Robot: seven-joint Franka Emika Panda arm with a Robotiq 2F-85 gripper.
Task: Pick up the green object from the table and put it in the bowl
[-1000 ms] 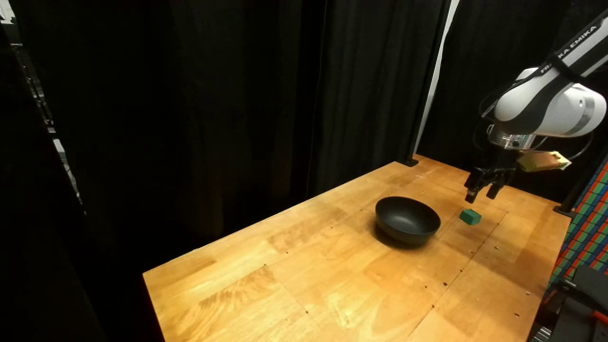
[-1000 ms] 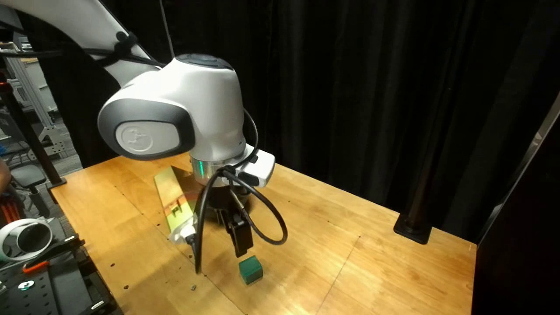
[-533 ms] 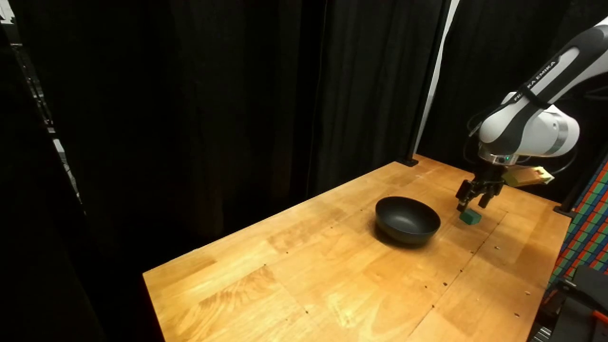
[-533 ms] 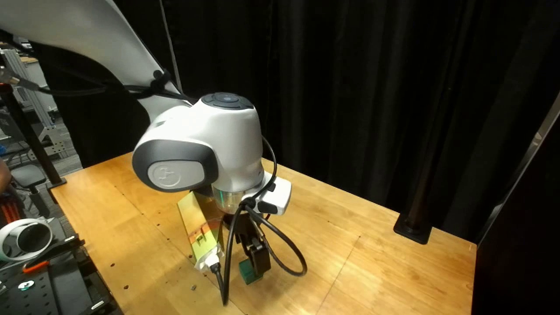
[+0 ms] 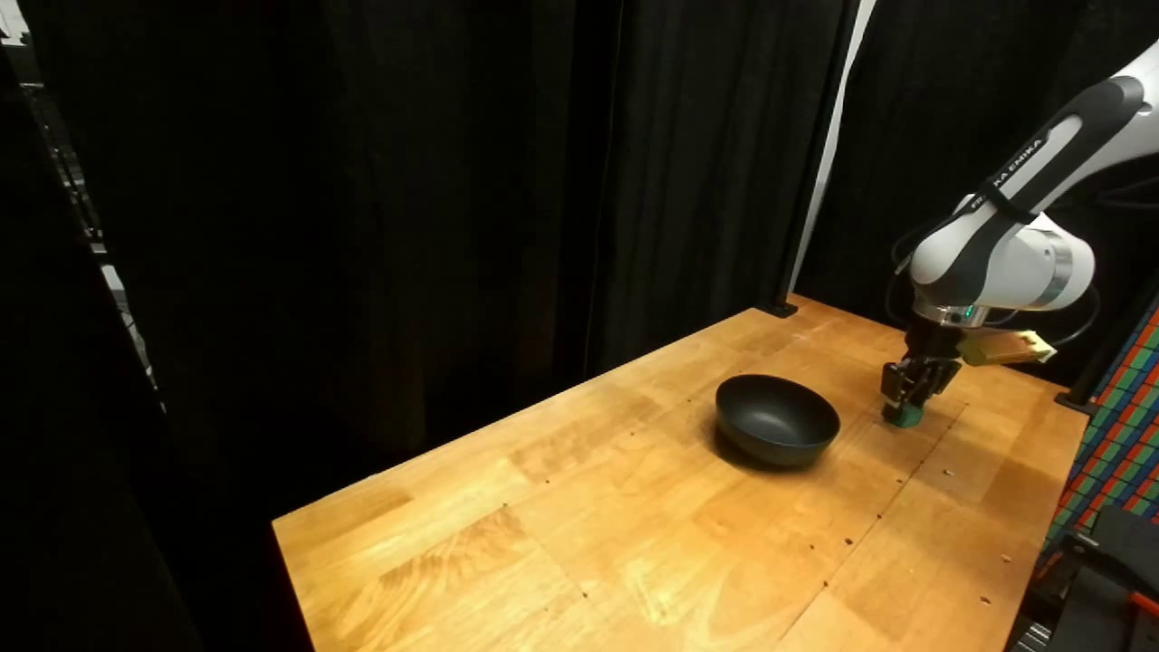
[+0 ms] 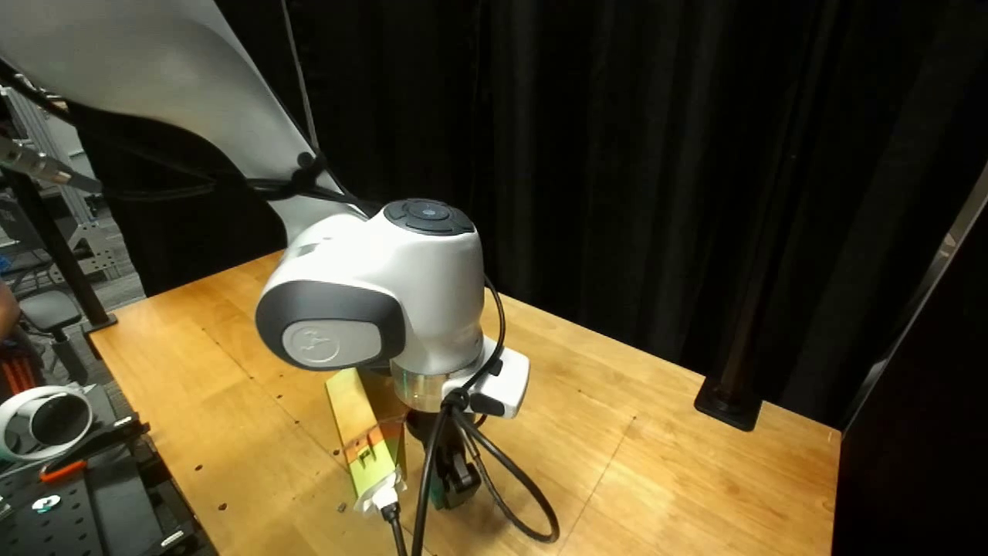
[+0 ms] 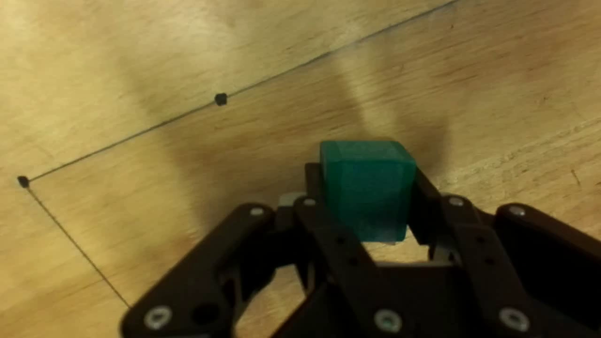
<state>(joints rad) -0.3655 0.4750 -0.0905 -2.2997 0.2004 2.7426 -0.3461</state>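
The green object (image 7: 368, 195), a small cube-like block, sits between the two fingers of my gripper (image 7: 368, 202) in the wrist view, a black finger pressed to each side. In an exterior view the green object (image 5: 905, 417) shows just under the gripper (image 5: 909, 400), at or close to the table (image 5: 634, 507); whether it touches the wood I cannot tell. The black bowl (image 5: 777, 421) stands on the table a short way to the left of the block there, with nothing visible in it. Where the arm fills the view, only a sliver of the green object (image 6: 438, 493) shows beside the gripper.
A yellow-green piece (image 6: 363, 436) is fixed to the wrist, and a black cable loop (image 6: 532, 502) hangs beside it. Black post feet (image 6: 728, 403) stand at the table's edge by the dark curtains. A dark cart with a white pipe (image 6: 46, 421) is beside the table.
My gripper has come down to the green block, and its fingers have gone from apart to closed on it. The bowl has stayed where it was.
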